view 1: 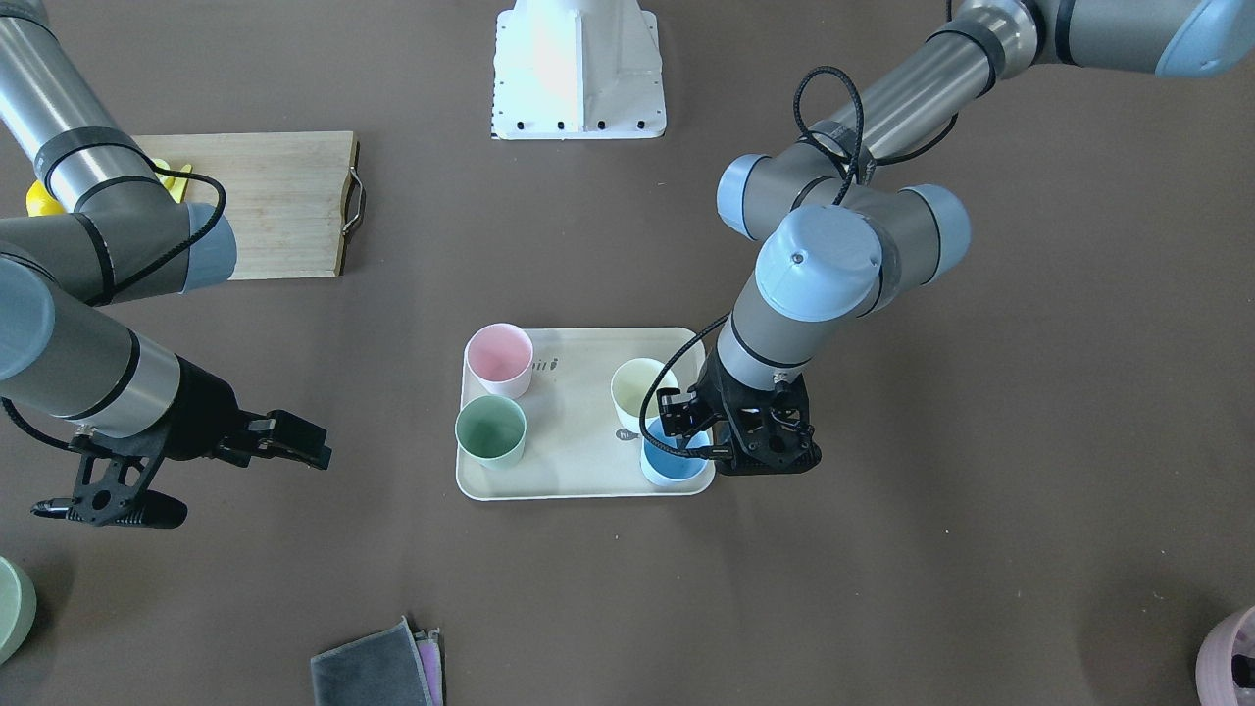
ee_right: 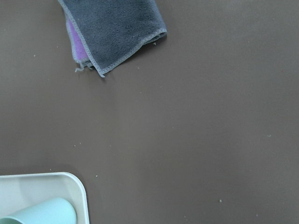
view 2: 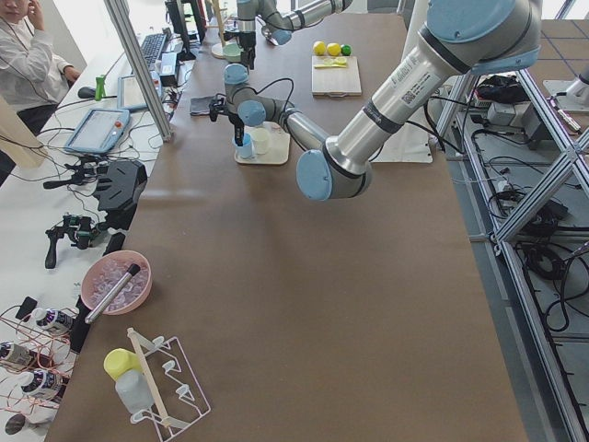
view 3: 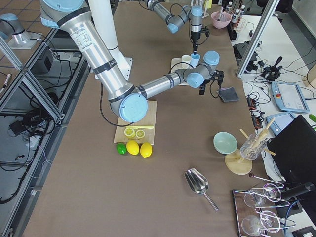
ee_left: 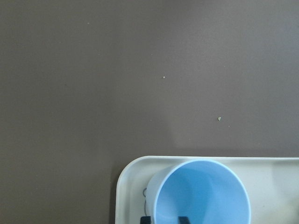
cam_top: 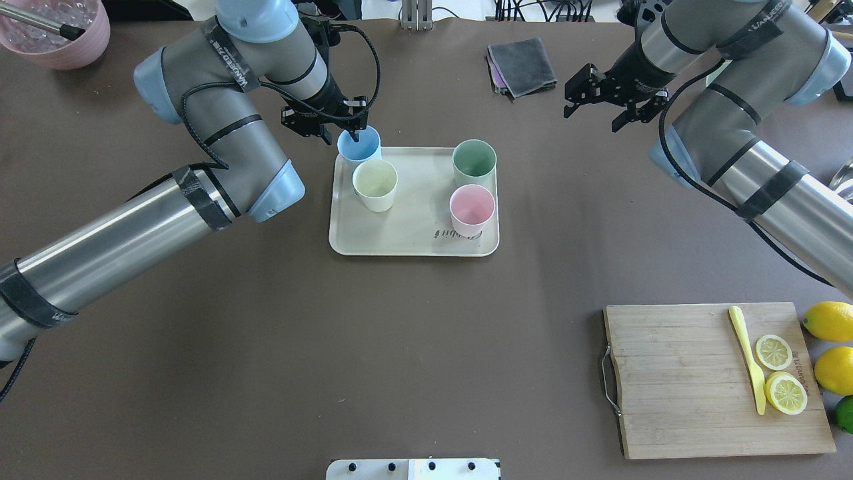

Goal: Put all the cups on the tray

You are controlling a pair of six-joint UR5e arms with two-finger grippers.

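The cream tray (cam_top: 413, 233) lies mid-table with all four cups upright on it: pink (cam_top: 472, 208), sage green (cam_top: 474, 161), cream-yellow (cam_top: 374, 183) and light blue (cam_top: 358, 145). The blue cup stands in the tray's far left corner. My left gripper (cam_top: 346, 137) is over its rim. In the left wrist view one fingertip (ee_left: 183, 219) is inside the blue cup (ee_left: 201, 196) and the other is outside its wall. A gap shows between them, so the gripper is slightly open. My right gripper (cam_top: 610, 110) is open and empty, hovering right of the tray.
A folded grey cloth (cam_top: 523, 63) lies beyond the tray. A wooden cutting board (cam_top: 686, 380) with lemon slices and a yellow knife sits at the near right, with whole lemons beside it. A mauve-pink bowl (cam_top: 56, 30) is at the far left corner.
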